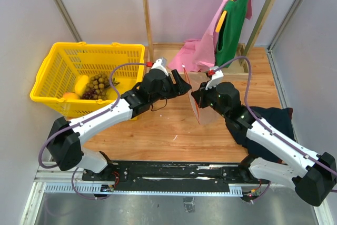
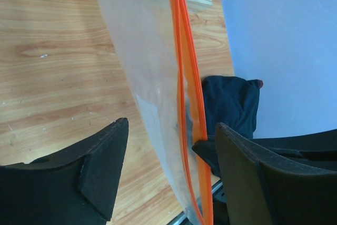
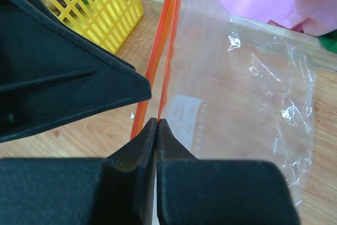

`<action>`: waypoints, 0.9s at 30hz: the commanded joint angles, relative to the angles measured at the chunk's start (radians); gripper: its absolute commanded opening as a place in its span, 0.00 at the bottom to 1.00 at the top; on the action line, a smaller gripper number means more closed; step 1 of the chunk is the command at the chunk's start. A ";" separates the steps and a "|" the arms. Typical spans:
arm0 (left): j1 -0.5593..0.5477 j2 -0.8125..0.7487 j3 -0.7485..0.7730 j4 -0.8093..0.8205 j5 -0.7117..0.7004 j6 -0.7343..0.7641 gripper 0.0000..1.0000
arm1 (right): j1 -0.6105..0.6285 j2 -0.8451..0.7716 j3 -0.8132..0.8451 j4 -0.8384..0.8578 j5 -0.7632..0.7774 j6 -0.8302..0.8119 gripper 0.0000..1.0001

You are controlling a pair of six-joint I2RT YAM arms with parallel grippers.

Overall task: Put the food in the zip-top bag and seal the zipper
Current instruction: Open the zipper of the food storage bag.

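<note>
A: What's the right gripper doing?
B: It's pinched tight on the zipper, holding the zip-top bag upright. The left gripper is spread wide around it.
A: And the food?
B: It's in the yellow basket, nine o'clock from the left gripper. I'd judge filling and sealing both remain.

Both arms extend forward from their bases and angle inward, wrists nearly meeting. Left gripper: fingers spread wide apart, gripping nothing. Right gripper: fingers pressed together, pinching the zipper, wrist facing the left gripper
</note>
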 commanded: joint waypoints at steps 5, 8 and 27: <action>-0.012 0.027 -0.002 0.022 -0.054 -0.014 0.53 | 0.016 -0.025 -0.020 0.036 0.010 -0.024 0.01; -0.014 0.026 -0.012 0.020 -0.060 -0.016 0.42 | 0.015 -0.023 -0.022 0.039 0.009 -0.026 0.01; -0.058 0.094 0.022 -0.029 -0.083 -0.003 0.25 | 0.022 0.009 0.000 0.015 -0.014 -0.042 0.01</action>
